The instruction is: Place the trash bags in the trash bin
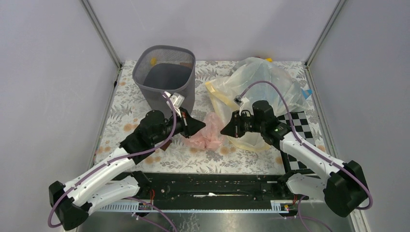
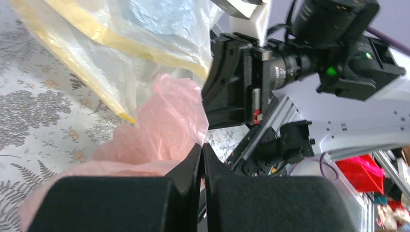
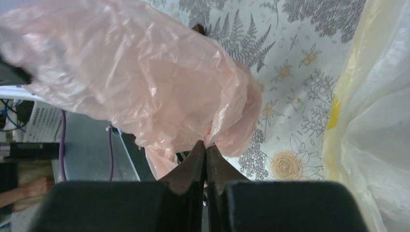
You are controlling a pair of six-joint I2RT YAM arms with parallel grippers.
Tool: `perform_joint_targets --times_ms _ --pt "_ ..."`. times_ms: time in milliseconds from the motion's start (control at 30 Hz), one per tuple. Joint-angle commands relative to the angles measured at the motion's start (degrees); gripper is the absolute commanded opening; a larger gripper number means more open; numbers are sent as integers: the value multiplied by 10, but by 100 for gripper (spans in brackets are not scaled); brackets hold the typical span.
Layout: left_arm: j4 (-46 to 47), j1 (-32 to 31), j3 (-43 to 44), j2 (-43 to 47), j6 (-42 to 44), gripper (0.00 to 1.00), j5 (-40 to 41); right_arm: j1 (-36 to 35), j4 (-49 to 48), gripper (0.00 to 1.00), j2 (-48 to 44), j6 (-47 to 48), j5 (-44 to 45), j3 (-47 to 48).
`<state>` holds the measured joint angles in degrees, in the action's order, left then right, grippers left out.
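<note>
pale grey walls, counter (image 1: 125,113) under a floral cloth. pink bag (image 1: 207,136) is held crumpled above it at mid-front, between the two arms, near the bin (image 1: 167,72) but outside it. left fingers (image 2: 193,162) pressed together on one edge of the film; right fingers (image 3: 196,162) likewise pinching the other edge. step in hand, as i read it: grasp made, bag lifted. next: left lets go, right keeps hold, carry back-left over the rim, keeping off the clear bag (image 1: 263,79).

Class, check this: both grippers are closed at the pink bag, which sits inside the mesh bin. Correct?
No. The pink bag is held above the table between the left gripper and right gripper, outside the mesh bin, as the top external view shows.
</note>
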<state>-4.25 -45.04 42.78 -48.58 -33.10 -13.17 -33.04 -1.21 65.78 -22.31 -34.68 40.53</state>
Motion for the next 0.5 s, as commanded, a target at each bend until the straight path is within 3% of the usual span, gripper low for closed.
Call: perform_joint_targets --times_ms 0,67,100,167,200,300,467 --pt "-14 6 21 20 9 11 95 -4 -2 0 -50 -8 102 7" --pt "-63 7 20 16 17 34 171 -4 55 0 -56 -7 183 16" --pt "-86 8 20 11 24 52 190 -4 72 0 -56 -6 206 19" --pt "-106 8 12 1 23 70 205 -4 84 0 -50 -4 213 19" --pt "-108 8 5 -1 17 75 206 -4 82 0 -46 -3 204 17" --pt "-97 8 -27 4 -13 78 194 -4 73 0 -27 -12 194 14" --pt "-46 7 -91 14 -42 71 113 -4 70 0 -5 -16 193 17"
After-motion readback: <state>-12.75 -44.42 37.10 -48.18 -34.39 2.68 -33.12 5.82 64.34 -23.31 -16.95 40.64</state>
